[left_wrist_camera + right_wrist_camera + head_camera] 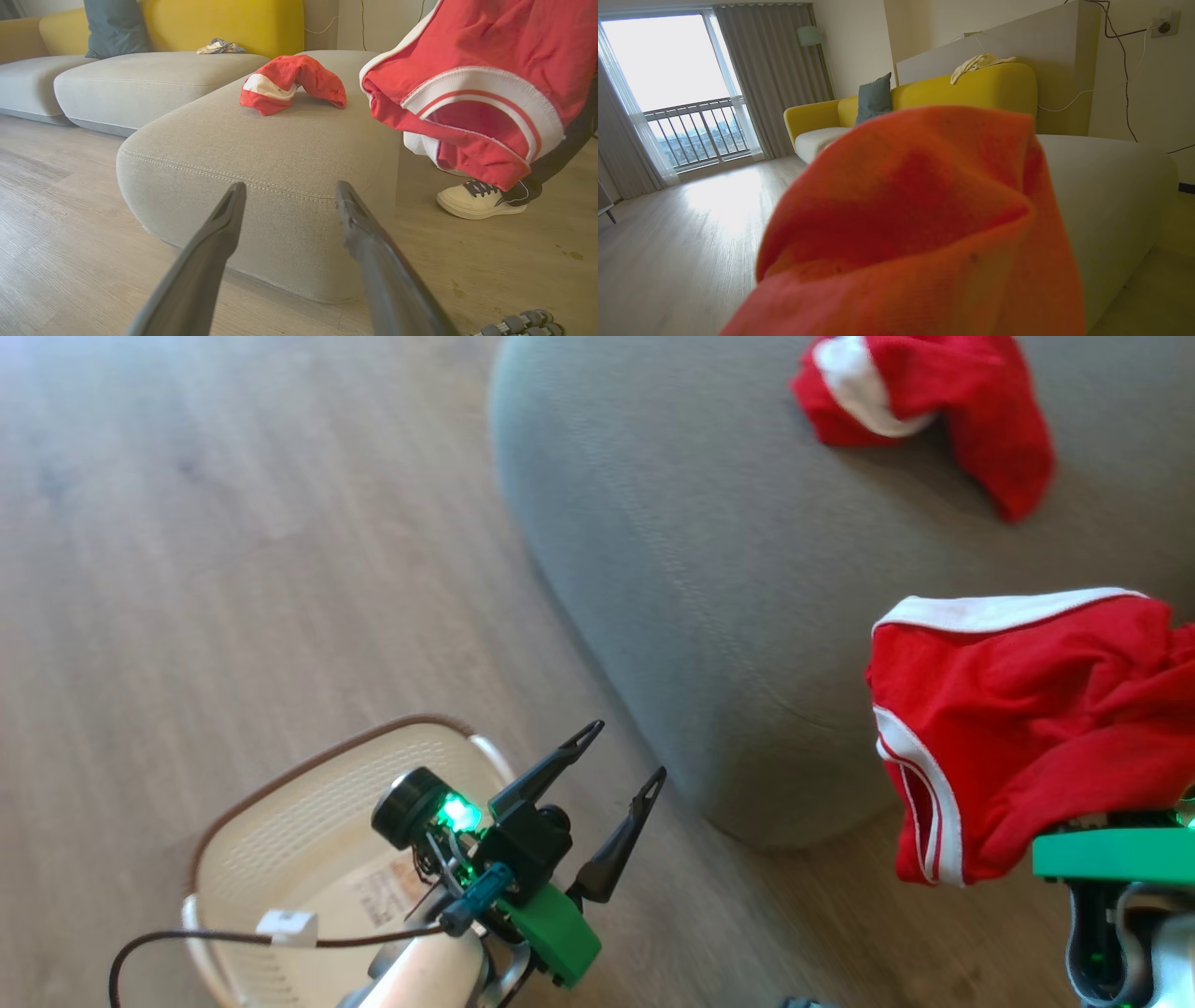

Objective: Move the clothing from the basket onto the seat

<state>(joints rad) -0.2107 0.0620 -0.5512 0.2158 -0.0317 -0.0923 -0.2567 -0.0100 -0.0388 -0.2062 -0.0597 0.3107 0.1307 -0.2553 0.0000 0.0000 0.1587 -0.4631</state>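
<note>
Down at the lower middle of the head view, the left claw (625, 751) stands released, its two dark fingers spread wide over bare wooden floor (233, 523), touching nothing. Just under its wrist at the lower left sits the cream basket (280, 840), brown rim up, the label on its bottom showing.

Over at the lower right, the right claw (1111, 854) is clenched on the hanging red garment (1018, 728). Its fingers are buried in the fabric, which droops off it with white band and stripes showing, held clear above the seat's near edge. That same cloth fills the lower part of the right wrist view (915, 224) and hangs at the upper right of the left wrist view (467, 70).

Beyond it spreads the grey-green seat (672, 569), rounded corner toward the basket. At the top right lies the second red garment (934, 401), crumpled on the cushion. The left wrist view also catches a person's pale shoe (481, 198) on the floor at right.
</note>
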